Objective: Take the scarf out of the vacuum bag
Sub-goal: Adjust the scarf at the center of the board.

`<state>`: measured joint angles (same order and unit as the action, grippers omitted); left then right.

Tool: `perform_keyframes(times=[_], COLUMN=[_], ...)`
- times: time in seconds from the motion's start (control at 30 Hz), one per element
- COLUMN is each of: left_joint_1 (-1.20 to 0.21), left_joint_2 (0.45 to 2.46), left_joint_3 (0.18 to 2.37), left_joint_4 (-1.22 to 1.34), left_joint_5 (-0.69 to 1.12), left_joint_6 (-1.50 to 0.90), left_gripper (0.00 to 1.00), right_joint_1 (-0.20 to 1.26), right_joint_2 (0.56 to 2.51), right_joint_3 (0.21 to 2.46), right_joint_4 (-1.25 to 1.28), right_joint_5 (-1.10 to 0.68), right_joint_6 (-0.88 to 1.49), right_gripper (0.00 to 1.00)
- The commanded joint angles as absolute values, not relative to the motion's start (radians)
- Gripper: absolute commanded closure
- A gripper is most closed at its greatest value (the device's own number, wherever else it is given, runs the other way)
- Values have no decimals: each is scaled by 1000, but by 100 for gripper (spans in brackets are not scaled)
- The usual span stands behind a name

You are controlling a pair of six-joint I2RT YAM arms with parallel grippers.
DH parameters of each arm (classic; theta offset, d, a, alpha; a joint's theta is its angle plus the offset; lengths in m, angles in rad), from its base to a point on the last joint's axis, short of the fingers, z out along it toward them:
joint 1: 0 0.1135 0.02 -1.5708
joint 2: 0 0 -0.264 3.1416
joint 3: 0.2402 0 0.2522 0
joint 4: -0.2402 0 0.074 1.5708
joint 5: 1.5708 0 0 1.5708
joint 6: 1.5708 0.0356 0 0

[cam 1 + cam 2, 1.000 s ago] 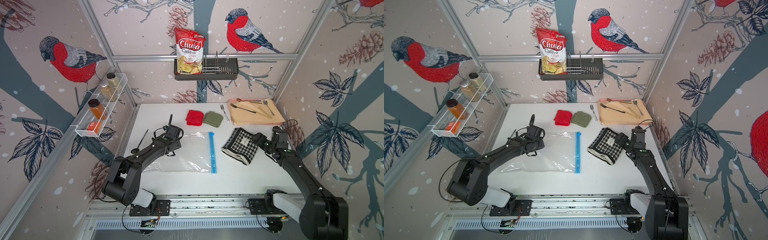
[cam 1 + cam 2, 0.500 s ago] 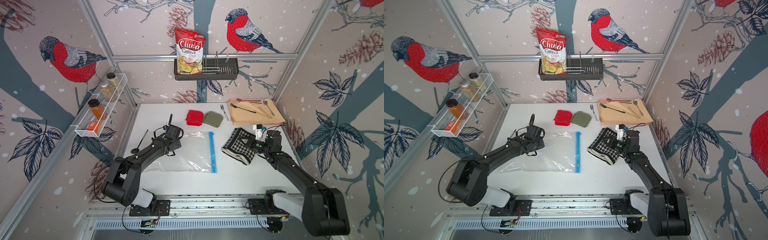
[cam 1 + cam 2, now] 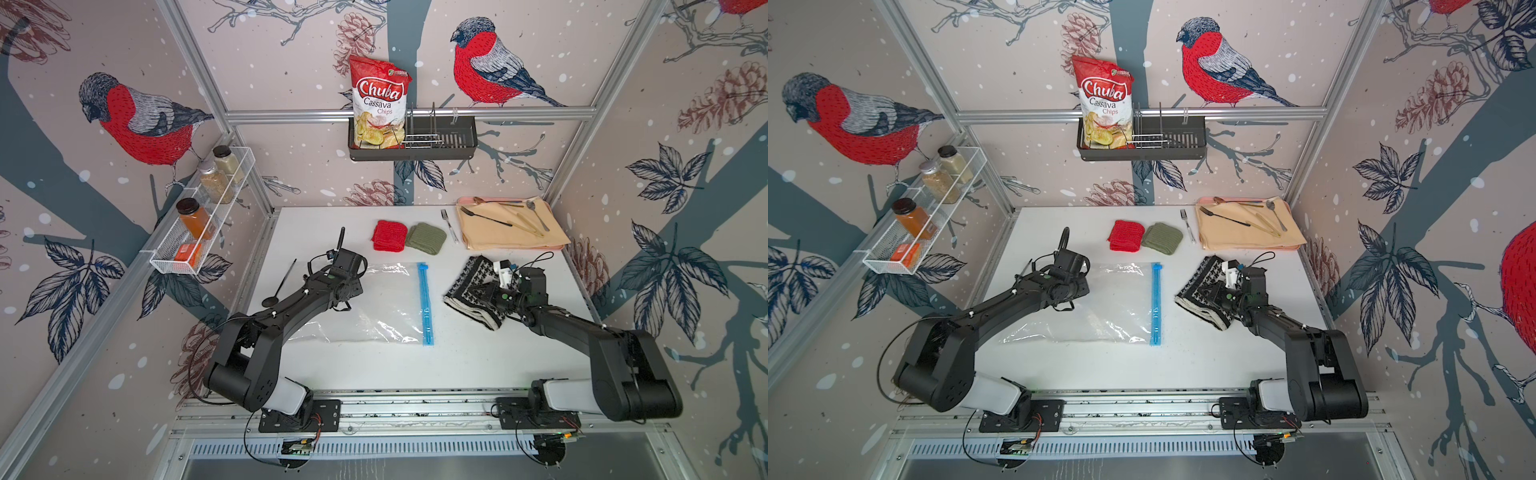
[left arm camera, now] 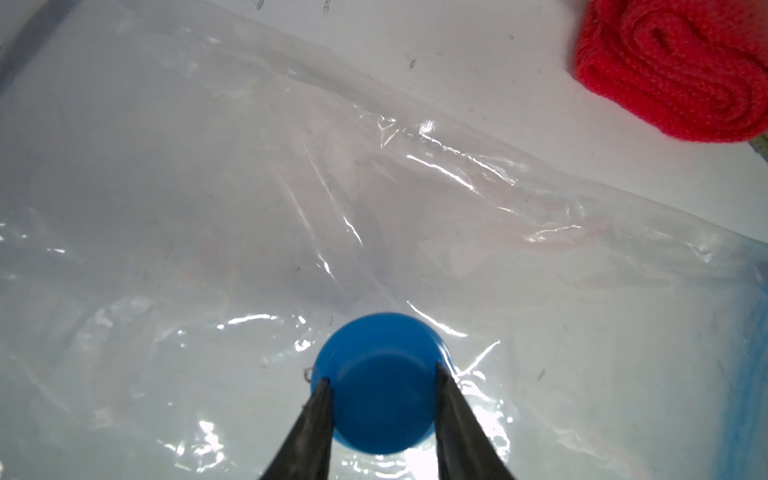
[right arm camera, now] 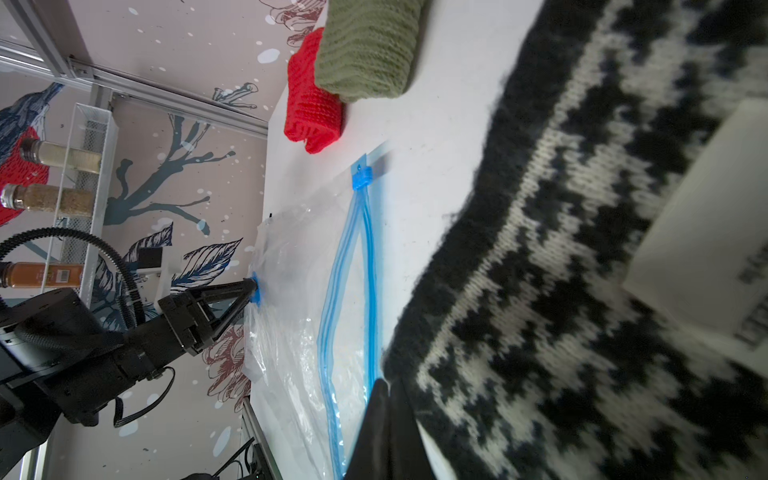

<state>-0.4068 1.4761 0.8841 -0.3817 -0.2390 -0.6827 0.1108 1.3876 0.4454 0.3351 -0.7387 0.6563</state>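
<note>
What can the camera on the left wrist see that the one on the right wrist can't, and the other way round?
Only the left wrist view: the round top of the blue valve cap up close, the left end effector closed on its sides. Only the right wrist view: the houndstooth scarf with its white label, the shut right end effector and the spice jars. Both: the clear vacuum bag, the red knit piece, and that cap.
</note>
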Motion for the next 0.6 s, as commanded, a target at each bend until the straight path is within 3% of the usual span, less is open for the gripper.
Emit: perform_keyframes(times=[0.0, 0.27, 0.57], left_joint_1=[-409, -407, -408], left_joint_2=[1476, 1470, 1463], left_joint_3=[890, 883, 884], left_joint_4=[-380, -380, -385], left_joint_5=[-256, -255, -257], left_joint_6=[-687, -688, -688], left_gripper=[89, 89, 90], right_joint_1=[115, 117, 156], right_joint_2=[1430, 1493, 1348], right_joint_3=[452, 503, 555], right_joint_4=[319, 169, 171], right_joint_5=[-738, -686, -715], right_joint_6=[647, 594, 609], right_gripper=[100, 100, 100])
